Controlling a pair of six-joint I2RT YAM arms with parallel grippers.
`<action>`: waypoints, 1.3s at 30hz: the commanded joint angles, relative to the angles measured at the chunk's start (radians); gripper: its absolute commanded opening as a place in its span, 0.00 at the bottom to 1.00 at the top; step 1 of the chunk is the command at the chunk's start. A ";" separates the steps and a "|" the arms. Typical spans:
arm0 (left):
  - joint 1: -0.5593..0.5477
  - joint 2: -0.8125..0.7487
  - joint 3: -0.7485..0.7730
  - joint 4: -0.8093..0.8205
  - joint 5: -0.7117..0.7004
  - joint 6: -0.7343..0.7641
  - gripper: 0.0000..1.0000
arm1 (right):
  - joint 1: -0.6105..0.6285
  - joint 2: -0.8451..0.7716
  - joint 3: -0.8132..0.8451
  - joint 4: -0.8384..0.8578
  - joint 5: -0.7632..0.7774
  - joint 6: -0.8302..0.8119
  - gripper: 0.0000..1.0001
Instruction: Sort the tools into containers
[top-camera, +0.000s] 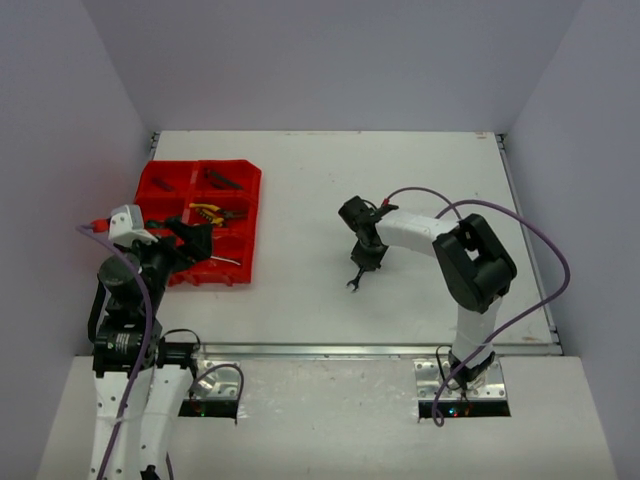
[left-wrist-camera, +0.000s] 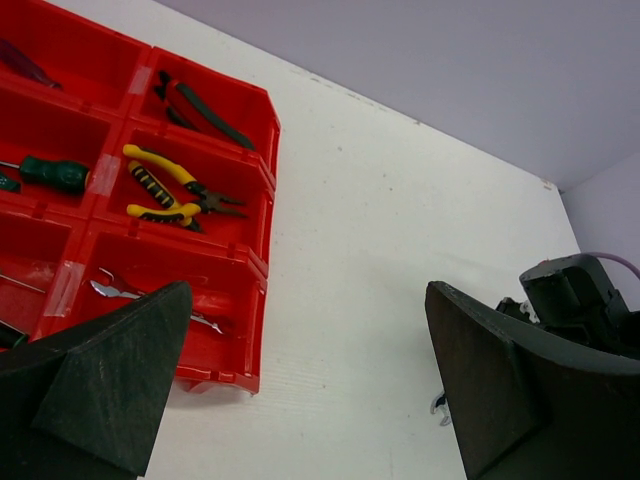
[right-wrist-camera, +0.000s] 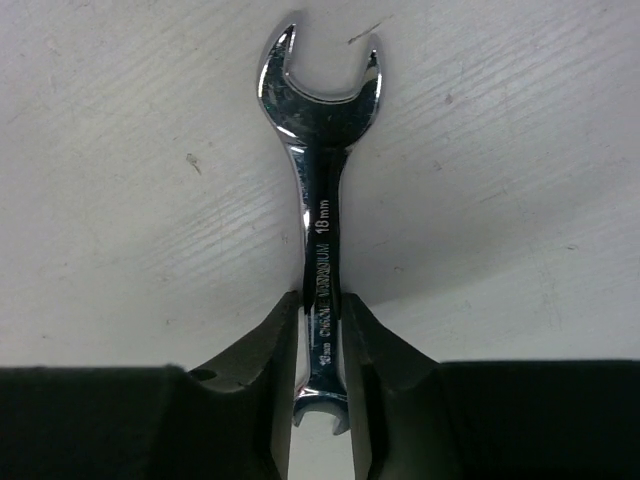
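Observation:
A silver wrench lies on the white table, its shaft pinched between the two fingertips of my right gripper, which is shut on it. From above, that wrench pokes out below the right gripper at mid-table. The red tray of containers stands at the left. It holds yellow-black pliers, a green-handled screwdriver, a dark tool and another silver wrench. My left gripper hovers wide open by the tray's near right corner, holding nothing.
Grey walls close the table on the left, back and right. A metal rail runs along the near edge by the arm bases. The right arm's purple cable loops over the table's right side.

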 joint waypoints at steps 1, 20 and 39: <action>-0.008 -0.001 -0.007 0.047 0.014 0.013 1.00 | -0.004 0.026 -0.091 0.065 -0.016 0.008 0.16; -0.013 0.189 -0.226 0.413 0.497 -0.249 1.00 | 0.101 -0.351 -0.209 0.191 0.126 -0.429 0.00; -0.514 0.554 -0.306 0.960 0.268 -0.523 0.94 | 0.332 -0.621 -0.256 0.497 -0.220 -0.652 0.00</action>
